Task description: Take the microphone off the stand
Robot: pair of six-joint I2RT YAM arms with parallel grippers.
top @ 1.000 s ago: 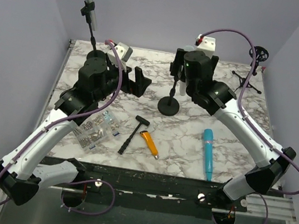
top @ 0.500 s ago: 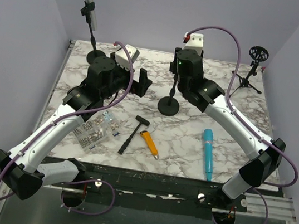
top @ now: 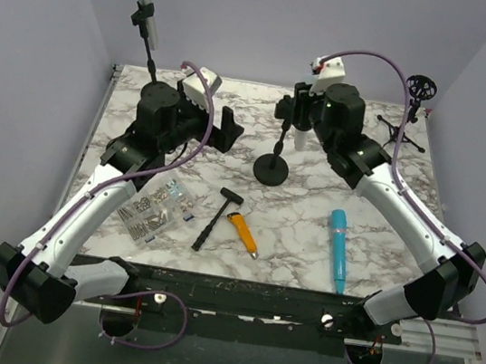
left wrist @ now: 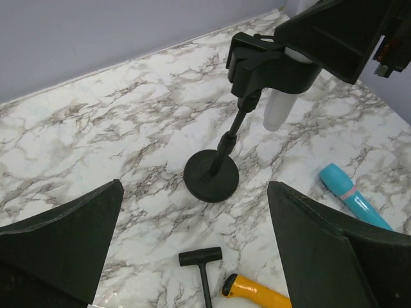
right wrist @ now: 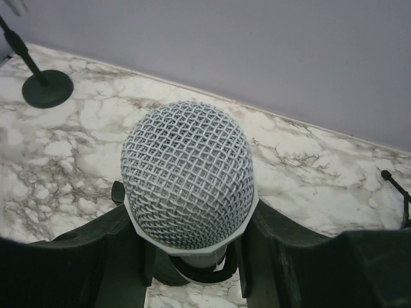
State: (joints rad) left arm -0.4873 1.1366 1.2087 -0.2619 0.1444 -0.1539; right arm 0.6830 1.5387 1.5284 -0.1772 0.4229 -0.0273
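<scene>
Now, right fingers (right wrist: 70,256) gripping microphone (right wrist: 186,173), on stand (left wrist: 212,176)

I'm working over a white marble-look table (top: 308,237), and plain lavender walls (top: 276,22) are boxing it in on three sides.

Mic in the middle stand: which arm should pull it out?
Right, probably. The right gripper grips the mic, one finger on each side. The left gripper hangs open, apart from the stand.
</scene>
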